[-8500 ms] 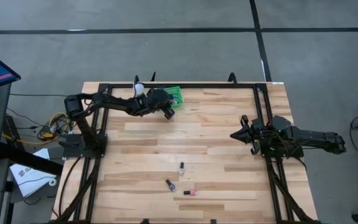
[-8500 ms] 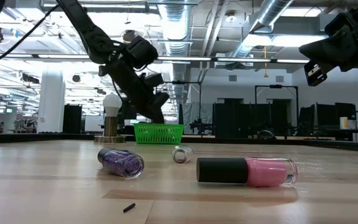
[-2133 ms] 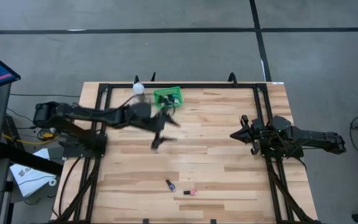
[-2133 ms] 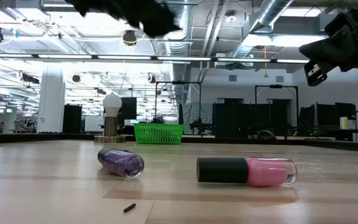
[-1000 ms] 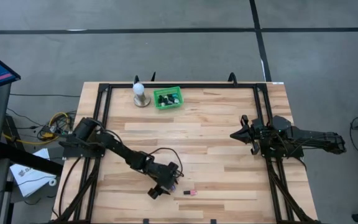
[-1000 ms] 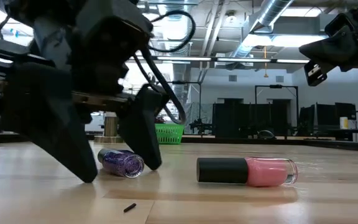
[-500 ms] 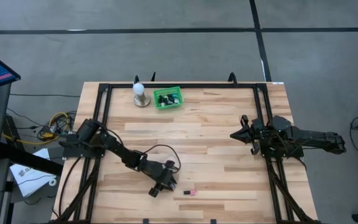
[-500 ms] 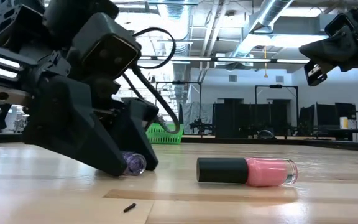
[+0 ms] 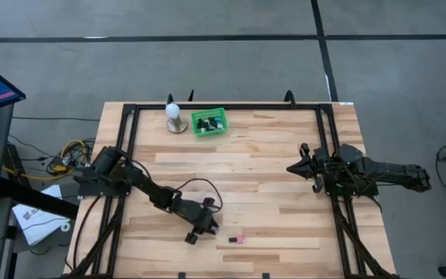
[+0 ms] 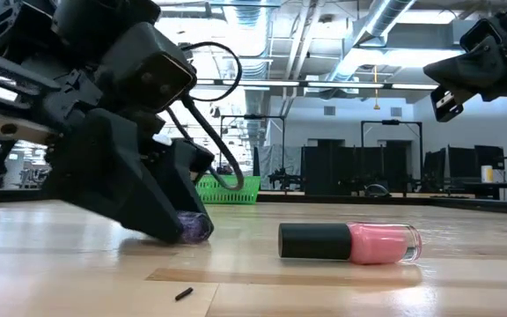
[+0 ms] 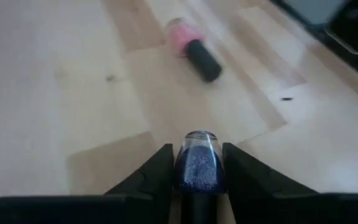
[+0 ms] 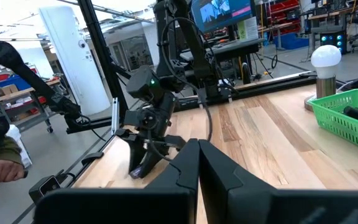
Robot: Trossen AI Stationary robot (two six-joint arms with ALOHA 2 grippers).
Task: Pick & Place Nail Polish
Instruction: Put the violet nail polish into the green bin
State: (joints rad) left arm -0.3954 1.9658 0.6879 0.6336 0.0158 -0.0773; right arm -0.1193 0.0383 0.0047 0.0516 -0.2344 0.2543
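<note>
Low in the high view, left of centre, the left gripper (image 9: 204, 229) has its jaws clamped on the purple bottle (image 11: 198, 167) lying on the table (image 9: 285, 155); pink bottle (image 9: 238, 241) just right; right gripper (image 9: 301, 166), jaws together, waits at right

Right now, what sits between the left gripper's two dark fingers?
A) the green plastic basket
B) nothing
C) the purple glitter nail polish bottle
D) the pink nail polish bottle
C: the left wrist view shows the purple glitter nail polish bottle between the left gripper's fingers.
</note>
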